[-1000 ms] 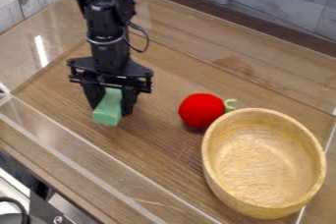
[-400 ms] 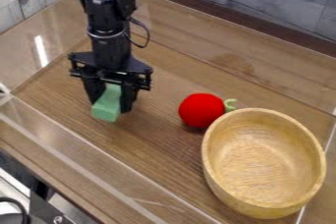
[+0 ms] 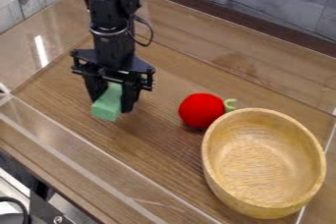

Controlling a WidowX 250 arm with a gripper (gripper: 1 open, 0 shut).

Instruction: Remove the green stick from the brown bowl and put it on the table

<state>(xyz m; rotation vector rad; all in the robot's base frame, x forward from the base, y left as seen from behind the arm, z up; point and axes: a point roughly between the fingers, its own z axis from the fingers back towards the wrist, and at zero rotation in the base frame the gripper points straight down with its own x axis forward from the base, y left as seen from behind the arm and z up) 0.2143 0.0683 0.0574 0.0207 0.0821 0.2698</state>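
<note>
The green stick, a mint-green block, rests on the table at the left, its lower end touching the wood. My gripper points straight down over it, its black fingers shut on the block's upper part. The brown bowl stands at the lower right, light tan and with nothing inside, well apart from the gripper.
A red round fruit with a green stem lies between the gripper and the bowl, close to the bowl's rim. Clear acrylic walls run along the table's edges, one near the front left.
The gripper has moved slightly up in the picture. The green stick remains between the fingers on the table.
</note>
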